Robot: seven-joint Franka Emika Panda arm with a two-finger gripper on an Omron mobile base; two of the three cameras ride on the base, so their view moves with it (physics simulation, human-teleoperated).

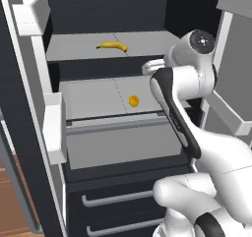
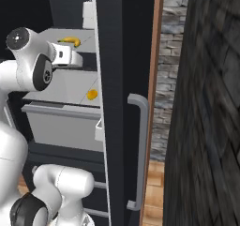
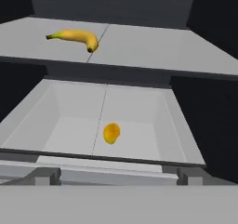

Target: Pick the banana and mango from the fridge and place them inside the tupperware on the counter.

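The fridge [image 1: 108, 10] stands open in front of me. A curved yellow banana [image 1: 112, 45] [image 2: 70, 41] [image 3: 74, 37] lies on its upper grey shelf. Below it, the small orange-yellow mango [image 1: 133, 101] [image 2: 92, 94] [image 3: 111, 133] rests on the lower grey shelf [image 3: 60, 125]. My gripper [image 3: 118, 175] is open with nothing between its fingers. It hovers in front of the shelf's near edge, above and short of the mango. In the base views, the white hand [image 1: 153, 65] [image 2: 70, 57] reaches in at shelf height. The tupperware and the counter are out of view.
White door bins [image 1: 54, 128] hang on the open left door, and a second door with a bin [image 1: 236, 125] stands open on the right. Two black drawers with grey bar handles [image 1: 118, 197] sit below. A door edge with a grey handle [image 2: 139, 150] blocks the right base view.
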